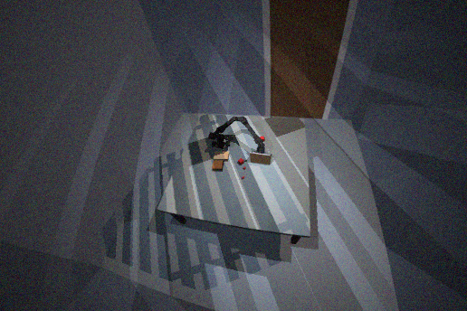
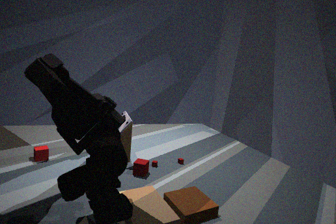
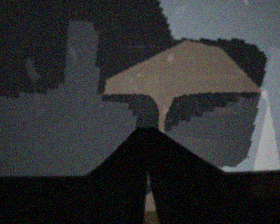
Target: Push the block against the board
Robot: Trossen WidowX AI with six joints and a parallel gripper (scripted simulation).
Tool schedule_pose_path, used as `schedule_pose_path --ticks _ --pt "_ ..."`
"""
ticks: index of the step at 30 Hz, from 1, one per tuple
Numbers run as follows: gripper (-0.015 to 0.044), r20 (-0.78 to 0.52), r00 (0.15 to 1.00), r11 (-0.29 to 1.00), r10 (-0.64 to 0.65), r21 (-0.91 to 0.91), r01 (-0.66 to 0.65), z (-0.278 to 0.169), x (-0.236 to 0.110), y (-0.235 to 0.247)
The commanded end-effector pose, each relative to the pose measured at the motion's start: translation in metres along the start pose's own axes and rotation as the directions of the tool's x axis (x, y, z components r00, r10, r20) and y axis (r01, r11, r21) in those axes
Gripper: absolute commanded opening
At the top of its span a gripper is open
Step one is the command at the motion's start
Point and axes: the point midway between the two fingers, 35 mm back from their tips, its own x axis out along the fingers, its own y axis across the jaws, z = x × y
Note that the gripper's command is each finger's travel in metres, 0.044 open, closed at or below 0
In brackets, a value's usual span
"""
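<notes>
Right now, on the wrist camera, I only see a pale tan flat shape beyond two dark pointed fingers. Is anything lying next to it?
Observer: Yes. In the exterior view, an orange-brown square block lies right beside that pale tan flat board. I cannot tell whether their sides fully touch.
Operator: Is anything else on the table?
Observer: Four small red cubes. The nearest red cube sits close to the board but apart from it, and the others are scattered farther off.
Operator: Is there anything tall nearby?
Observer: A brown upright box stands behind the black arm, apart from the board.
</notes>
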Motion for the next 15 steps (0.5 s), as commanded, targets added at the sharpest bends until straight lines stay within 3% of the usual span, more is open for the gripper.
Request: schedule_pose_path --ticks 1,6,15 --pt "0.0 0.0 1.0 1.0 0.001 0.003 -0.001 0.007 -0.001 0.0" --pt "0.0 -0.003 1.0 1.0 0.002 0.003 -0.002 0.001 -0.053 0.0" --pt "0.0 -0.003 1.0 1.0 0.002 0.003 -0.002 -0.016 -0.056 0.01"
